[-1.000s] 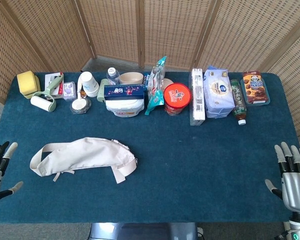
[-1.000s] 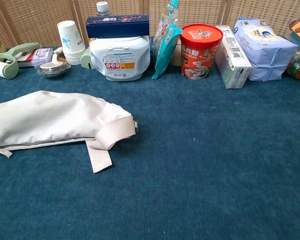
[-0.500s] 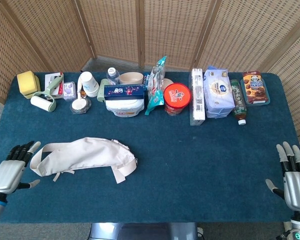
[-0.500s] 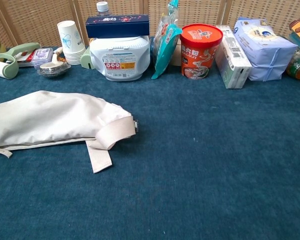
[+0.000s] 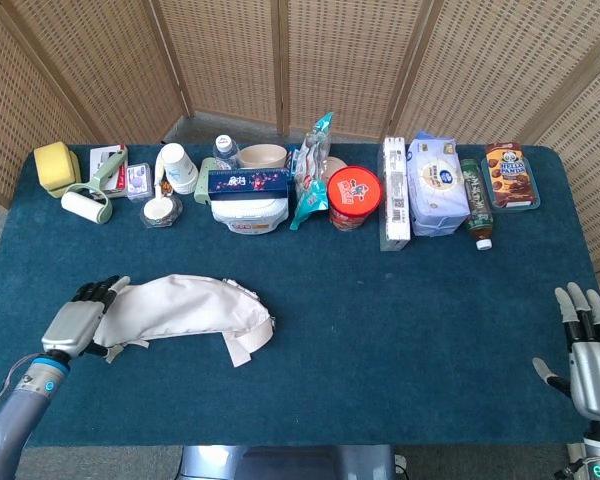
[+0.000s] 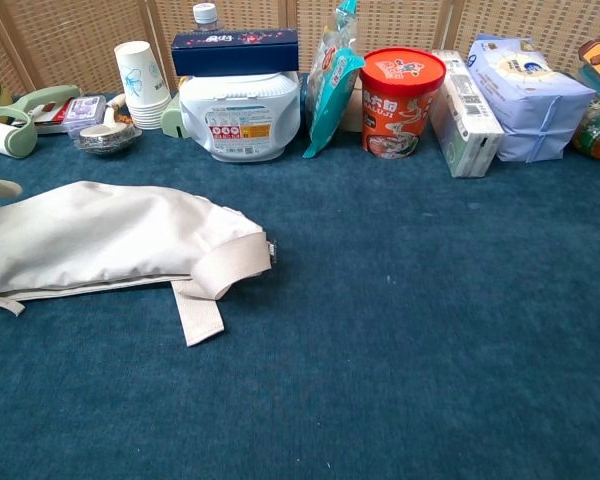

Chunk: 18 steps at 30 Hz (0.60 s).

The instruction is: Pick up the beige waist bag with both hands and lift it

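Note:
The beige waist bag (image 5: pixel 185 308) lies flat on the blue table at the front left, its strap end folded under at the right (image 6: pixel 220 270). My left hand (image 5: pixel 78 318) rests at the bag's left end with its fingers stretched out over the strap loop there, not closed around it. In the chest view the bag (image 6: pixel 100 235) fills the left side, and only a pale tip shows at the left edge. My right hand (image 5: pixel 588 350) hovers off the table's front right corner, far from the bag, fingers spread and empty.
Along the back of the table (image 5: pixel 400 320) stands a row of goods: a lint roller (image 5: pixel 85 206), paper cups (image 5: pixel 178 166), a white tub with a blue box on it (image 6: pixel 240 110), a red noodle cup (image 5: pixel 354 197), tissue packs (image 5: pixel 436 185) and a bottle (image 5: pixel 476 205).
My left hand has moved in from the table's left edge to the right and now lies on the bag's left end. The right hand has barely moved.

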{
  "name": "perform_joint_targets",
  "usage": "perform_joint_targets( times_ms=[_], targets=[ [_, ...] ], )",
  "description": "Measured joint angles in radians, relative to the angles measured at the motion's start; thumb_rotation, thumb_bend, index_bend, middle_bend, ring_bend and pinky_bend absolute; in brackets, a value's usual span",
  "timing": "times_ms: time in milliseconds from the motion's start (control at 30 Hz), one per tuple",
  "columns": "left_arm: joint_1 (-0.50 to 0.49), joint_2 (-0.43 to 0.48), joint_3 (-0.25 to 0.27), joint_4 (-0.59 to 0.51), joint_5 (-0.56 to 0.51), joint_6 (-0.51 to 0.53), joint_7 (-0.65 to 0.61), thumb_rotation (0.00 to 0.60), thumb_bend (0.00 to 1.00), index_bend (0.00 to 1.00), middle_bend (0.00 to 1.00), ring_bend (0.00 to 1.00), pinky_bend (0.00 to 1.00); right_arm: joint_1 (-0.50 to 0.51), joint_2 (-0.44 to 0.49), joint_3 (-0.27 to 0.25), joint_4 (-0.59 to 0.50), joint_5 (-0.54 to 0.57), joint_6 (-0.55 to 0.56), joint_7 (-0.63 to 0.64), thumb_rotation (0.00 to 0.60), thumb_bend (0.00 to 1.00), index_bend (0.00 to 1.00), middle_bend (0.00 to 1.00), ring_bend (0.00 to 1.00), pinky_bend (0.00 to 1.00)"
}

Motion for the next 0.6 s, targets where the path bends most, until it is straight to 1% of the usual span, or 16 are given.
perform_joint_targets(
  times_ms=[33, 67, 100, 200, 300, 367, 467, 600],
  targets=[
    [-0.006, -0.007, -0.002, 0.004, -0.011, -0.008, 0.004, 0.6, 0.0, 0.08, 0.09, 0.15, 0.44, 0.0, 0.001, 0.0, 0.0, 0.001, -0.001, 0.003, 0.6, 0.0, 0.0, 0.0, 0.0, 0.0],
    [-0.01, -0.014, -0.004, 0.009, -0.021, -0.011, 0.01, 0.6, 0.0, 0.16, 0.18, 0.25, 0.54, 0.0, 0.001, 0.0, 0.0, 0.001, -0.001, 0.006, 0.6, 0.0, 0.0, 0.0, 0.0, 0.0],
    [-0.013, -0.022, -0.007, 0.016, -0.029, -0.008, 0.02, 0.6, 0.0, 0.24, 0.27, 0.34, 0.6, 0.0, 0.002, 0.0, 0.0, 0.002, -0.003, 0.01, 0.6, 0.0, 0.0, 0.0, 0.0, 0.0],
    [-0.016, -0.041, -0.01, 0.027, -0.052, 0.013, 0.052, 0.6, 0.0, 0.4, 0.42, 0.48, 0.67, 0.002, 0.003, -0.001, 0.001, 0.002, -0.007, 0.016, 0.6, 0.0, 0.0, 0.0, 0.0, 0.0],
    [-0.02, -0.056, -0.011, 0.032, -0.082, 0.027, 0.093, 0.6, 0.03, 0.51, 0.54, 0.58, 0.72, 0.003, 0.003, -0.004, -0.001, -0.002, -0.011, 0.019, 0.6, 0.0, 0.0, 0.0, 0.0, 0.0],
    [-0.022, -0.064, -0.012, 0.034, -0.097, 0.038, 0.118, 0.6, 0.05, 0.55, 0.58, 0.6, 0.74, 0.003, 0.004, -0.004, -0.002, -0.003, -0.011, 0.021, 0.6, 0.0, 0.0, 0.0, 0.0, 0.0],
    [-0.024, -0.078, -0.014, 0.035, -0.107, 0.067, 0.142, 0.6, 0.06, 0.56, 0.59, 0.61, 0.74, 0.004, 0.005, -0.006, -0.003, -0.004, -0.012, 0.025, 0.6, 0.0, 0.0, 0.0, 0.0, 0.0],
    [-0.026, -0.076, -0.018, 0.023, -0.074, 0.092, 0.123, 0.6, 0.06, 0.56, 0.59, 0.6, 0.74, 0.007, 0.005, -0.011, -0.006, -0.011, -0.02, 0.026, 0.6, 0.0, 0.0, 0.0, 0.0, 0.0]
  ],
)
